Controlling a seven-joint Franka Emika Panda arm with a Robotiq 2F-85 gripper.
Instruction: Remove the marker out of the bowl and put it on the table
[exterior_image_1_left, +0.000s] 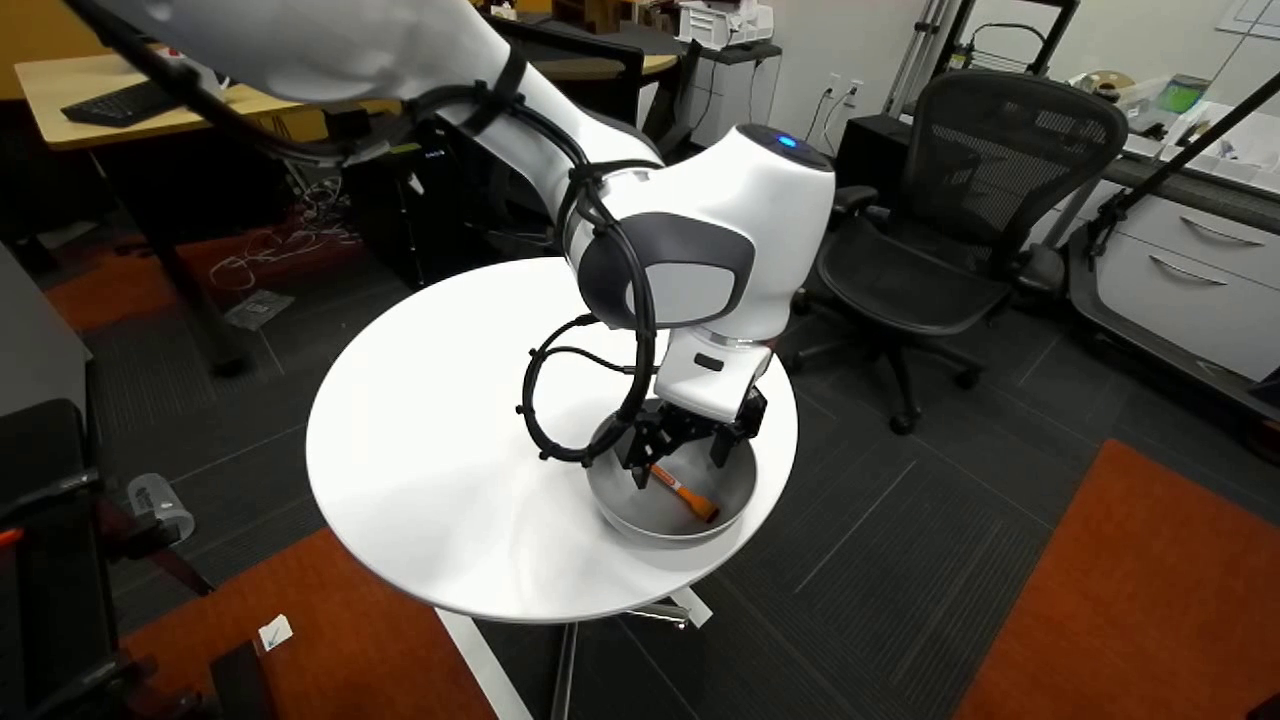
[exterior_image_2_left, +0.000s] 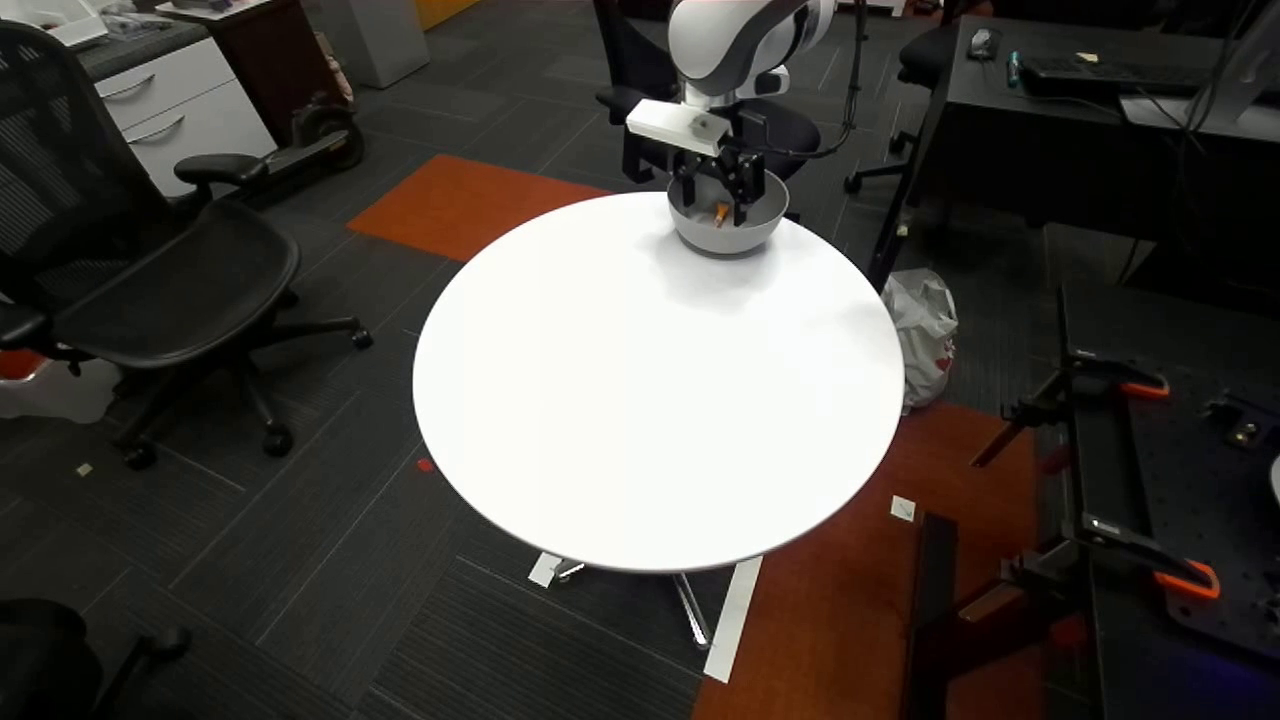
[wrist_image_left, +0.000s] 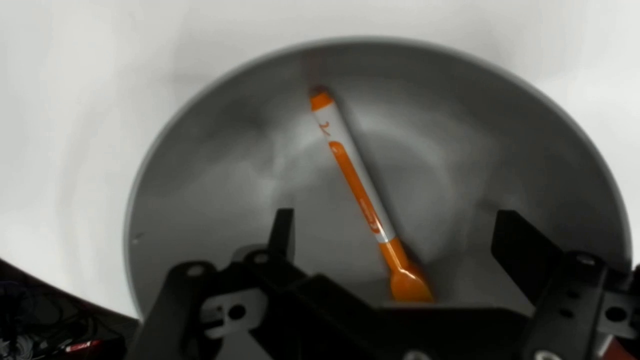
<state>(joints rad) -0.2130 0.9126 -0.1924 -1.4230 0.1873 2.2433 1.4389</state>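
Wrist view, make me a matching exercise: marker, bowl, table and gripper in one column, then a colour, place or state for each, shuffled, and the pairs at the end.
1. marker
2. bowl
3. table
4. gripper

A. white, underneath the bowl
B. black, open, holding nothing
C. grey, with a round rim
D. orange and white, lying inside the bowl

Pairs: 1-D, 2-C, 3-A, 4-B

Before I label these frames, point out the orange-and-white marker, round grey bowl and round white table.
Orange-and-white marker (wrist_image_left: 358, 184), wrist view: barrel.
Round grey bowl (wrist_image_left: 525, 145), wrist view: inner wall.
Round white table (exterior_image_2_left: 650, 400), in an exterior view: bare top.
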